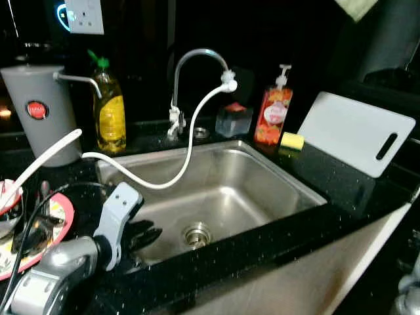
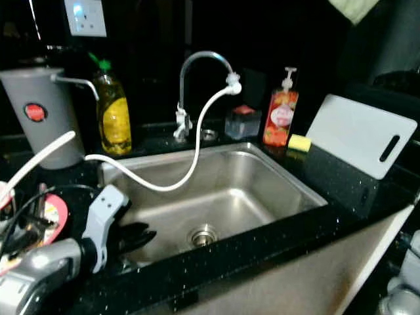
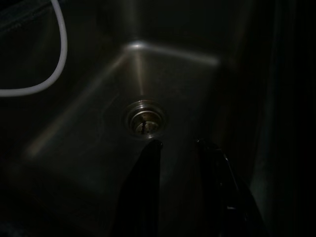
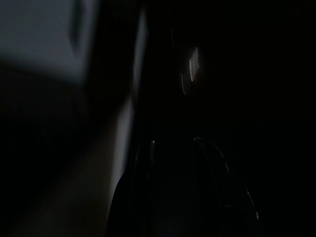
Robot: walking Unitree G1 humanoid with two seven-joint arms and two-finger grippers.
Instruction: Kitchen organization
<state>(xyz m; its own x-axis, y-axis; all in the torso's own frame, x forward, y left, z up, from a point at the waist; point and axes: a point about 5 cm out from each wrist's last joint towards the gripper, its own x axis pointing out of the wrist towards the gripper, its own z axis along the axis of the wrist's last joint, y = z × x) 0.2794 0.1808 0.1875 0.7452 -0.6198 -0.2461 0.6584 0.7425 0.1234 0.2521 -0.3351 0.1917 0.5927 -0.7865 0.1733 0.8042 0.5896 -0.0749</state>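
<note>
A steel sink [image 1: 262,161] is set into the black counter, with its drain [image 1: 197,234] near the front. A white hose [image 1: 190,151] loops from the curved tap [image 1: 197,56] down into the basin and out to the left. My left gripper [image 1: 152,235] hangs inside the basin at its front left corner. In the left wrist view the left gripper [image 3: 177,144] is open with nothing between its fingers, just short of the drain [image 3: 143,118]. My right arm [image 1: 407,295] is moving at the lower right, and its wrist view is very dark.
A pink plate [image 1: 56,210] with utensils lies left of the sink, behind it a grey jug [image 1: 39,111] and a yellow dish soap bottle [image 1: 110,111]. A clear box [image 1: 234,119], red pump bottle [image 1: 273,115], yellow sponge [image 1: 293,140] and white cutting board [image 1: 354,131] stand at the back right.
</note>
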